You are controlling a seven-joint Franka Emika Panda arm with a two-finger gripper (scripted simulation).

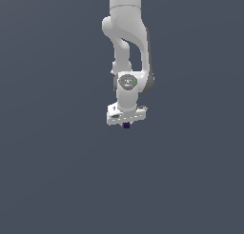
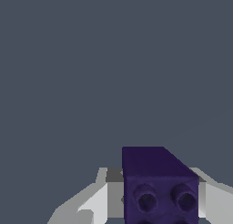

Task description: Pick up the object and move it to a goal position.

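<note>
Transport looks to be the step in hand: the gripper [image 1: 126,124] pinches the object [image 2: 159,184] between its fingers, so next comes a steady carry to the goal.

A bare simulated test space, not a home or a workshop: flat slate-grey fills both views with no walls, furniture or horizon. The only fixtures are a smooth white robot arm [image 1: 127,43], rendered without texture, and a dark purple studded block [image 2: 159,186] between its pale fingers [image 2: 98,201], lit evenly like computer graphics.
</note>
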